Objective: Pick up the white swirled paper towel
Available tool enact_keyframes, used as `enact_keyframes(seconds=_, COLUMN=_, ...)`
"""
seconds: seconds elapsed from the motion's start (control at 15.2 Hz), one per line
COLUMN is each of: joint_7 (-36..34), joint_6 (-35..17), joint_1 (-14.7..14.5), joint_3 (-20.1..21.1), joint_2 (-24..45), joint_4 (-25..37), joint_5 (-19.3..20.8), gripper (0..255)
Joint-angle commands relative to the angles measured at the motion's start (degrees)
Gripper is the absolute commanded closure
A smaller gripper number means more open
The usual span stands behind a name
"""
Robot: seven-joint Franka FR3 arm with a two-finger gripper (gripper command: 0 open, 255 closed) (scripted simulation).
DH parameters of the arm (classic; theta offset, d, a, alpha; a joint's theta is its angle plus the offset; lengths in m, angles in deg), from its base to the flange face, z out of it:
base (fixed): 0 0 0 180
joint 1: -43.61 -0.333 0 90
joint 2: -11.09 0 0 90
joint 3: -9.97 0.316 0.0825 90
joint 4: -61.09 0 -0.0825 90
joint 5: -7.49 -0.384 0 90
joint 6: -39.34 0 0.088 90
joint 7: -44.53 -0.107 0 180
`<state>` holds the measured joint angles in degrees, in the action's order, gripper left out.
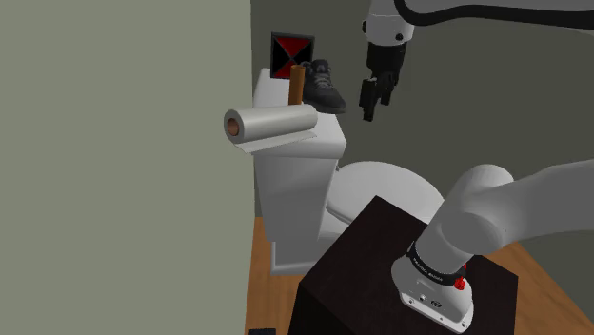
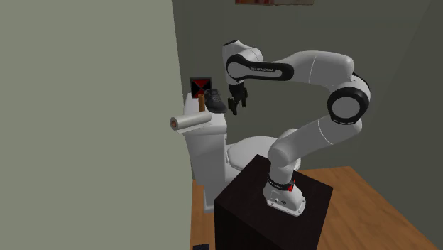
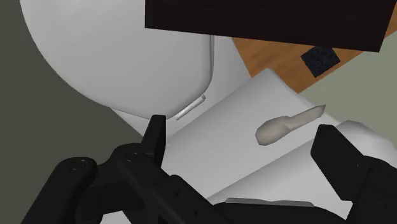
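The paper towel roll (image 1: 271, 124) is white with a brown core. It lies on its side on the front edge of the white toilet tank (image 1: 295, 181), with its core end sticking out toward the shoulder view's left and a loose sheet hanging below. The roll (image 2: 188, 122) sits the same way in the second exterior view. My black gripper (image 1: 376, 95) hangs in the air above the tank's other end, well apart from the roll and pointing down, also seen as gripper (image 2: 238, 99). In the wrist view the gripper (image 3: 242, 137) is open with nothing between its fingers (image 3: 154, 137).
A brown upright tube (image 1: 297, 84), a black shoe (image 1: 324, 86) and a red-and-black box (image 1: 290, 57) stand on the tank behind the roll. The toilet lid (image 1: 381, 190) lies below the gripper. A grey-green wall (image 1: 114, 162) borders the roll. My dark stand (image 1: 371, 276) is in front.
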<state>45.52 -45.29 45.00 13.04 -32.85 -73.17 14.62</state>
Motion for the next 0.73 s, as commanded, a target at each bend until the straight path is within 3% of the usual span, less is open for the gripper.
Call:
enact_keyframes(seconds=0.0, joint_7=0.0, joint_6=0.0, joint_1=0.0, joint_3=0.0, joint_2=0.0, joint_4=0.0, joint_5=0.0, gripper=0)
enact_keyframes(seconds=0.66, joint_7=24.92, joint_6=-9.29, joint_1=-12.23, joint_3=-3.14, joint_2=12.61, joint_4=9.24, joint_5=-5.84, gripper=0)
